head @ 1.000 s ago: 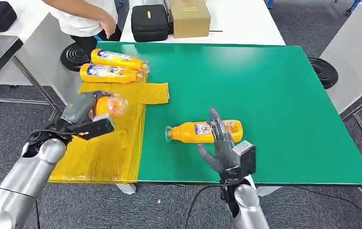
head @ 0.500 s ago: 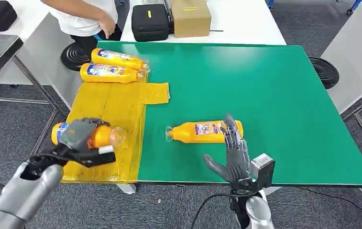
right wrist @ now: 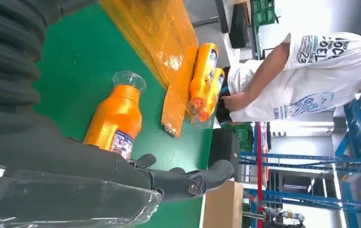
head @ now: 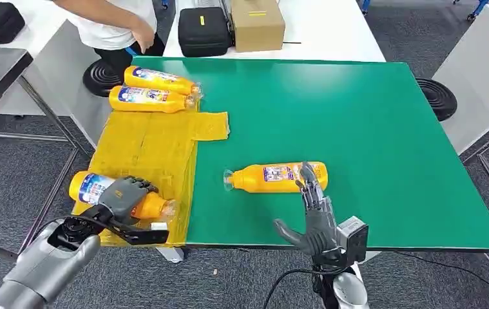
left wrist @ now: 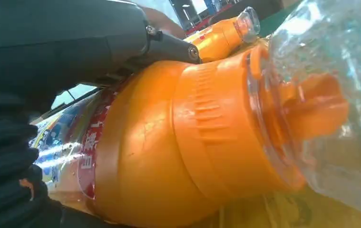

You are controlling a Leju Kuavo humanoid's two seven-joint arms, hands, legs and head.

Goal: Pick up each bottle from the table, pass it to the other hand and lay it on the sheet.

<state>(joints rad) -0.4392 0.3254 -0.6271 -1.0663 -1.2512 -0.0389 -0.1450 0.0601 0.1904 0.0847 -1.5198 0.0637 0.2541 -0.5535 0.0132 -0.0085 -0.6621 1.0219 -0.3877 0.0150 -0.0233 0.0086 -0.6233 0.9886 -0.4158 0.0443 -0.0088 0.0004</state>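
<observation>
Head view, from left to right: the left hand [head: 125, 198] grips an orange bottle [head: 93, 188] lying low over the near corner of the yellow sheet [head: 145, 145]. Two more bottles [head: 154, 89] lie side by side at the sheet's far end, near a person in a white shirt [head: 109, 22]. On the green table [head: 370, 122], another orange bottle [head: 277, 177] lies on its side. The right hand [head: 316, 215] is empty, fingers spread, just beside it.

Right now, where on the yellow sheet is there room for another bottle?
The middle of the yellow sheet is bare, between the two bottles at its far end and the bottle the left hand holds at its near edge. Both ends are crowded.
</observation>
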